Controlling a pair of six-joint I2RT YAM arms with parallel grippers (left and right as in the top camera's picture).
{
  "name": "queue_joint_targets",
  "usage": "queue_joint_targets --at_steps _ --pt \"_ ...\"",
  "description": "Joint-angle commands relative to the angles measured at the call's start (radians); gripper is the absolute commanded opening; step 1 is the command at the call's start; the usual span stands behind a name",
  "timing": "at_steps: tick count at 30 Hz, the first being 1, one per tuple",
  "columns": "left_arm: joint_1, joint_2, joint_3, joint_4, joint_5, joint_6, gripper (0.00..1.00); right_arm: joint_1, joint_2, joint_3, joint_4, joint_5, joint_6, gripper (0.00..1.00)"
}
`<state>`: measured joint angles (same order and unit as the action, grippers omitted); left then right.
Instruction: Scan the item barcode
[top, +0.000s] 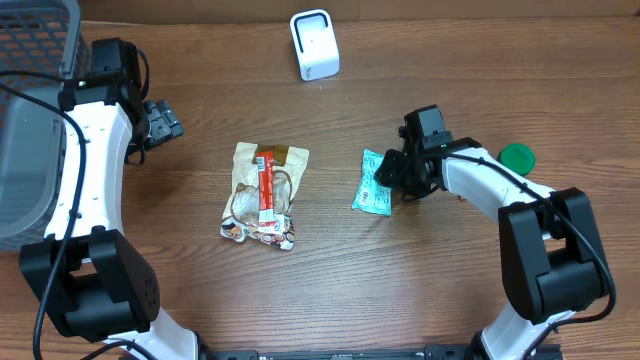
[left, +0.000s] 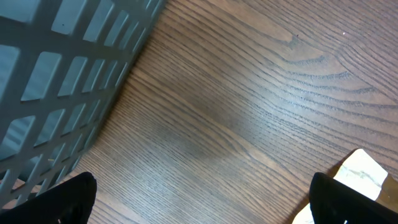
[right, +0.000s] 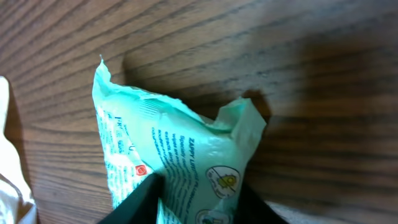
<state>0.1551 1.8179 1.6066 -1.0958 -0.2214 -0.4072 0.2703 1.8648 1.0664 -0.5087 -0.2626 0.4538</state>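
Two robot arms sat at a brown wooden table. The right gripper was down low on the table, at the right edge of a green packet. From the right wrist camera, its two dark fingers were on both sides of the packet's end, and the packet was crinkled between them. So this gripper was still closing on the packet and did not hold it yet. One corner of the packet stuck up a little and made a dark shadow on the wood. The packet had small print and a tiny red mark on it, too small to read.

The packet lay a bit right of the middle of the table. A white scanner stood near the far edge, well apart from the packet.

The left gripper was far over on the left side, just beside a gray basket. Its fingers stood wide apart – nothing was between them but bare wood. The basket's gray wall, full of holes, filled the left part of the left wrist view.

A snack bag with a red stripe lay flat in the middle of the table, between the two grippers. A round green lid sat near the right arm, behind the gripper, not touching the packet.
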Motion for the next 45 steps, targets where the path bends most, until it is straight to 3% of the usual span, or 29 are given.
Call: queue_joint_targets --at_steps 1,2,3,9,16,25,45 --pt "0.002 -0.021 0.019 0.001 -0.01 0.026 1.0 0.006 -0.004 -0.039 -0.016 0.014 0.002 0.21" --pt "0.002 -0.021 0.019 0.0 -0.01 0.026 1.0 0.006 -0.004 -0.039 -0.021 0.013 0.002 0.04" --pt "0.002 -0.021 0.019 0.0 -0.01 0.026 1.0 0.006 -0.004 -0.037 -0.023 0.006 0.002 0.04" --pt "0.002 -0.021 0.019 0.0 -0.01 0.026 1.0 -0.05 -0.011 0.063 -0.107 -0.084 -0.023 0.03" --pt "0.002 -0.021 0.019 0.001 -0.01 0.026 1.0 -0.125 -0.153 0.092 -0.109 -0.32 -0.186 0.04" --pt "0.002 -0.021 0.019 0.0 -0.01 0.026 1.0 -0.13 -0.324 0.092 -0.111 -0.323 -0.254 0.04" --pt "0.002 -0.021 0.019 0.0 -0.01 0.026 1.0 -0.13 -0.327 0.085 -0.175 -0.252 -0.254 0.04"
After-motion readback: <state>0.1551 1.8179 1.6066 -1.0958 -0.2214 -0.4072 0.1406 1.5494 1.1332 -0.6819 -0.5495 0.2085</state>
